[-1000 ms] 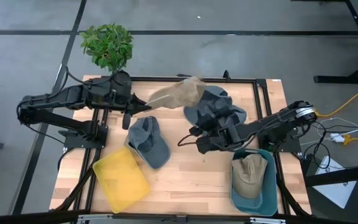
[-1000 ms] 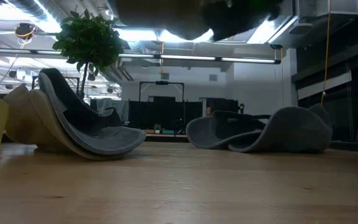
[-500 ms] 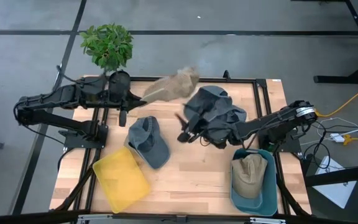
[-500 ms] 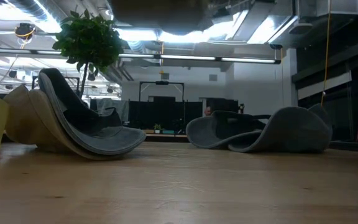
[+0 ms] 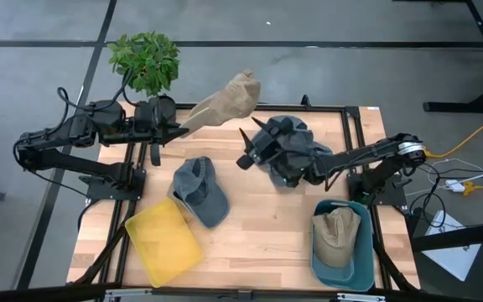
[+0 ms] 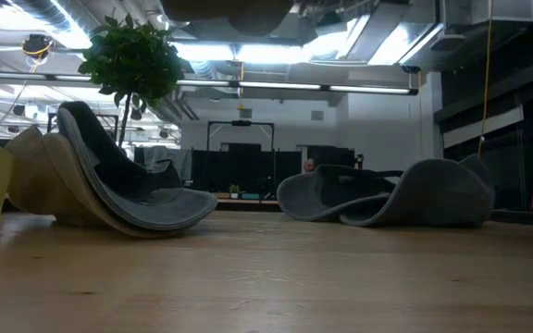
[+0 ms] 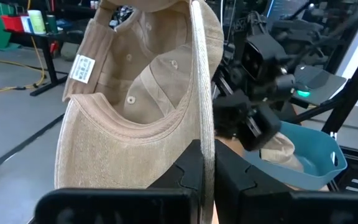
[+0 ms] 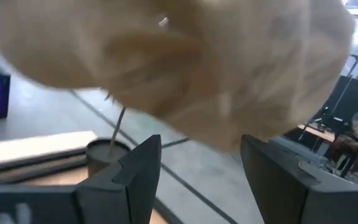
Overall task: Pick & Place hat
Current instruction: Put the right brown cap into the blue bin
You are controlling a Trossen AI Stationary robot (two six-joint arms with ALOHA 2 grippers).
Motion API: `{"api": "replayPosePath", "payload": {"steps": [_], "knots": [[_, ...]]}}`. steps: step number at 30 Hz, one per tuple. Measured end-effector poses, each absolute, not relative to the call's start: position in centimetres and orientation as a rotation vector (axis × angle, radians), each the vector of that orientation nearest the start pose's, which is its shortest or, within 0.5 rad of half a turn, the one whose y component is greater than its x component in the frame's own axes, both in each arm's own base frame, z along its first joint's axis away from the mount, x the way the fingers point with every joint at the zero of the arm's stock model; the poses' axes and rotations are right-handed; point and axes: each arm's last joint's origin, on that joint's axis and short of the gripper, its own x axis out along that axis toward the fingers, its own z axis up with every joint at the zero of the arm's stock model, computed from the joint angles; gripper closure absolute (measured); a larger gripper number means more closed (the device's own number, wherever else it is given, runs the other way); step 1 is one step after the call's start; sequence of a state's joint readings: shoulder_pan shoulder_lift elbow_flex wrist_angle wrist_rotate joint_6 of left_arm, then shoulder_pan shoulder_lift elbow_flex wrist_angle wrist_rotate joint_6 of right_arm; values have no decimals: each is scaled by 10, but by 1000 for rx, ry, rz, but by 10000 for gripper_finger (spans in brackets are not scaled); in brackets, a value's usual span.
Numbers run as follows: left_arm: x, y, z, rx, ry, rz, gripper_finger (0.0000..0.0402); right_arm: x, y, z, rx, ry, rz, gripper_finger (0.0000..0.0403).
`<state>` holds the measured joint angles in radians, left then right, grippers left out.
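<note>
Left gripper [image 5: 177,130] is clamped tight on the brim of the tan cap [image 5: 225,99], which hangs in the air over the table's [image 5: 258,226] far edge near the potted plant [image 5: 145,60]. Right gripper [image 5: 248,147], fingers spread and empty, points up toward that cap, above the grey hats [image 5: 296,151].

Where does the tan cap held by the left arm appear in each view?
High view: tan cap above the table's far edge, near the plant.
Low view: only a dark underside at the top edge, uncertain.
Left wrist: large, left and centre.
Right wrist: blurred, close.
Shared landmark: the plant.
</note>
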<state>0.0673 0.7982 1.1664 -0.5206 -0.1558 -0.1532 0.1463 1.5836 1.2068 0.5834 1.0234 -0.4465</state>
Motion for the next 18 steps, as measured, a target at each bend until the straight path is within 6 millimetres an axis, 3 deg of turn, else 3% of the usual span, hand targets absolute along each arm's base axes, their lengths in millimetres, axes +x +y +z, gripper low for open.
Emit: {"api": "replayPosePath", "payload": {"steps": [18], "knots": [[139,14,422,-145,139,234,389,354,-17,369,-304,-182,-867,185]]}}
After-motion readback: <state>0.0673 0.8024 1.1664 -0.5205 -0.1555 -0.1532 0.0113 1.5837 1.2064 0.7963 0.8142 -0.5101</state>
